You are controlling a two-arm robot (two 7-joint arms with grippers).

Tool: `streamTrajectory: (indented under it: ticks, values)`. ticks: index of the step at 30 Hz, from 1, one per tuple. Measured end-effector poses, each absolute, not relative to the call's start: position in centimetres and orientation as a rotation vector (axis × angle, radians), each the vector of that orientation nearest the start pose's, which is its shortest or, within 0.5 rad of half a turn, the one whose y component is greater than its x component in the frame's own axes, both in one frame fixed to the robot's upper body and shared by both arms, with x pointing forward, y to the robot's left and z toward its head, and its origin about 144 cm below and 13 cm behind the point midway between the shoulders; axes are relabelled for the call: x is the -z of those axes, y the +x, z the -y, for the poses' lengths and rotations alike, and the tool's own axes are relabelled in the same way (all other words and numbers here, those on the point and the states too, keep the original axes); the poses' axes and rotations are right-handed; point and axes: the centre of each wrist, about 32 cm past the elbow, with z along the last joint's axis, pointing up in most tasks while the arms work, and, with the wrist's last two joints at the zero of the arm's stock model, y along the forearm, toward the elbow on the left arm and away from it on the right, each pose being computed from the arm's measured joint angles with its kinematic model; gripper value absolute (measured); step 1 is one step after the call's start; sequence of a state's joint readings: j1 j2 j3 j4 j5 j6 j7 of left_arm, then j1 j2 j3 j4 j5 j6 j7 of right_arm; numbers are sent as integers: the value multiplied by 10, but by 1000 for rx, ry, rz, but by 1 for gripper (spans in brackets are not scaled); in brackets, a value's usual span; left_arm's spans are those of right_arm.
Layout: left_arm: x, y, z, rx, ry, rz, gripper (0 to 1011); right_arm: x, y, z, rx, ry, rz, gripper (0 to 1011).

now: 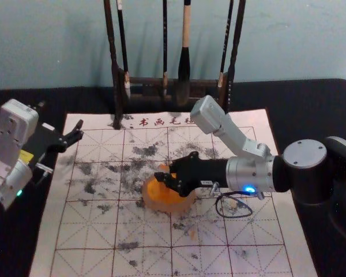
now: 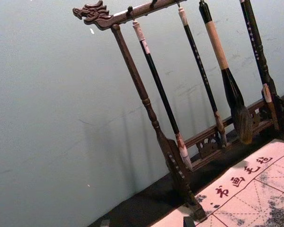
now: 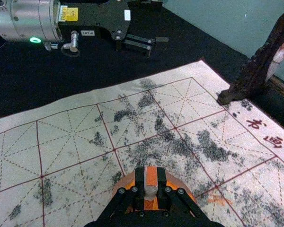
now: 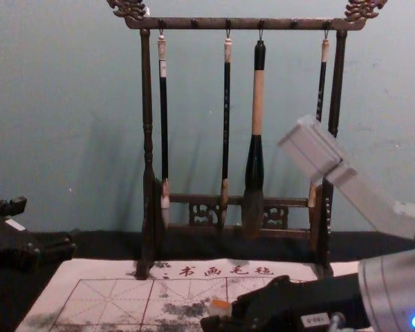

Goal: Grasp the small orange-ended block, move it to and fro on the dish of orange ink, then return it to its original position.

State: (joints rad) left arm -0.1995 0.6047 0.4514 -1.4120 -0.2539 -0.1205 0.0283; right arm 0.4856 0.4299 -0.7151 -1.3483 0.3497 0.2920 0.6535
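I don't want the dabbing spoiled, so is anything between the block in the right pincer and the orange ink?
Nothing visible stands in the way: the right pincer holds the block over the dish. Whether it touches the ink, I can't tell.

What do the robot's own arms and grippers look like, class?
The left arm and right arm have rounded silver-grey sections. The left gripper and right gripper are black with jointed fingers. The left side bears a yellow sticker and green light; the right, a blue light and looped dark cable.
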Motion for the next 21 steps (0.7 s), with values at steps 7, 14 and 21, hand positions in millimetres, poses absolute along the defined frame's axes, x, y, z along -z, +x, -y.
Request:
streamTrajectory:
  ticks: [7,14,21]
  values:
    - [-1140,489,-310,-1248,304,285,1001,-1178,550,186,443,-448,-90,116]
    - [-1140,489,-310,-1248,304,285,1001,-1179,556,186,472,-447,-83,116]
    - [-1140,489,-310,-1248,304,285,1001,-1180,559,190,498,-447,-79,116]
